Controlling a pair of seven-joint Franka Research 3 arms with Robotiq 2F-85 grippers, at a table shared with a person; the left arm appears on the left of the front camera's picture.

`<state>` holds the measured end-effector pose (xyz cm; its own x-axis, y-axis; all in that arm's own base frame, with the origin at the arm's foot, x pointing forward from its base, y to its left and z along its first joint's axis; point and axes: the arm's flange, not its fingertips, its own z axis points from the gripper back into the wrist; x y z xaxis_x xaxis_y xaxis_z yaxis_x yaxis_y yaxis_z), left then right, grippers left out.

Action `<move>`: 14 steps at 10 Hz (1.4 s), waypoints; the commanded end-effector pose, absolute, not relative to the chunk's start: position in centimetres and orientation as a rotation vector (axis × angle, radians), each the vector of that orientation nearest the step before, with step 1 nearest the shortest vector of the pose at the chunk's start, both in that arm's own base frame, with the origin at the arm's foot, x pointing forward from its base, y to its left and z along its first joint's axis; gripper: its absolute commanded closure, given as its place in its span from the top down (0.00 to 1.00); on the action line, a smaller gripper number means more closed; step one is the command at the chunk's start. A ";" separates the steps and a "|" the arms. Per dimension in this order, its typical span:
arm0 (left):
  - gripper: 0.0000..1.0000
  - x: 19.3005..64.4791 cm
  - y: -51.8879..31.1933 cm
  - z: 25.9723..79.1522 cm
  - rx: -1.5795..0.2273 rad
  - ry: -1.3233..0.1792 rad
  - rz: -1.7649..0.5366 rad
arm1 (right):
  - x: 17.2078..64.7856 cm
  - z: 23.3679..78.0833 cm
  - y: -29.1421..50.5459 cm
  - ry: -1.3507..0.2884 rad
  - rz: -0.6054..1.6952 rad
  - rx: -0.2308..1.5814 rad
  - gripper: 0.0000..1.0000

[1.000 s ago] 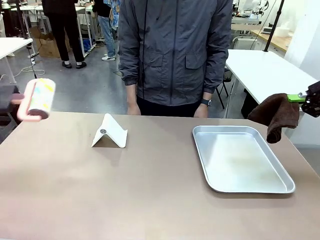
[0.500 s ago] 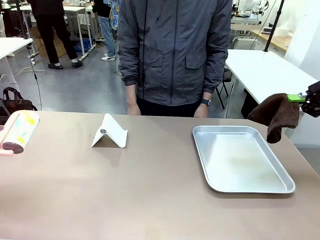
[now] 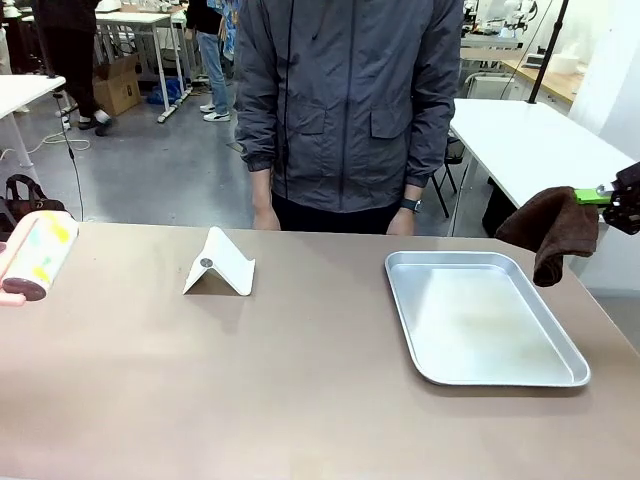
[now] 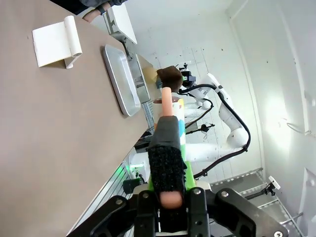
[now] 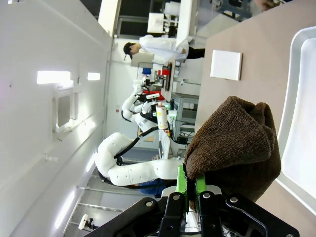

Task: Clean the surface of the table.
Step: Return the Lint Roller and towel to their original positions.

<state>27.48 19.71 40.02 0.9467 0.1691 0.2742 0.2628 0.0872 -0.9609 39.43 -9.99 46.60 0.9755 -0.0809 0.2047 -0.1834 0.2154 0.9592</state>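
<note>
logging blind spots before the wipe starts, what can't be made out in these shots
1. Front view: the left edge cuts off the lint roller; contact with the table unclear.
2. Left wrist view: the left hand hides much of the roller's drum.
3. Front view: the brown cloth covers the fingertips of the right hand; the right edge cuts off its body.
4. Front view: marks on the tray, too faint to call dirt or reflection.

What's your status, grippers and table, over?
Left gripper shut on lint roller. Right gripper shut on brown cloth. White stand, metal tray on table.
</note>
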 end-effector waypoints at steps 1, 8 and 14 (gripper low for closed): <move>0.22 27.4 19.6 40.4 -1.513 -0.363 -0.077 | 39.1 46.9 -10.1 -0.230 0.087 1.359 0.07; 0.22 28.6 17.8 41.8 -1.514 -0.328 -0.078 | 40.3 47.5 -8.2 -0.272 0.092 1.348 0.07; 0.22 35.0 -1.7 54.8 -1.017 -0.130 -0.235 | 49.7 46.1 12.3 -0.171 0.268 1.051 0.07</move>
<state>34.51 -0.45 53.89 0.9603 -0.0892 0.2642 0.2772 0.4085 -0.8696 47.62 11.50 46.72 0.9427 0.1765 0.2833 -0.3318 0.4027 0.8531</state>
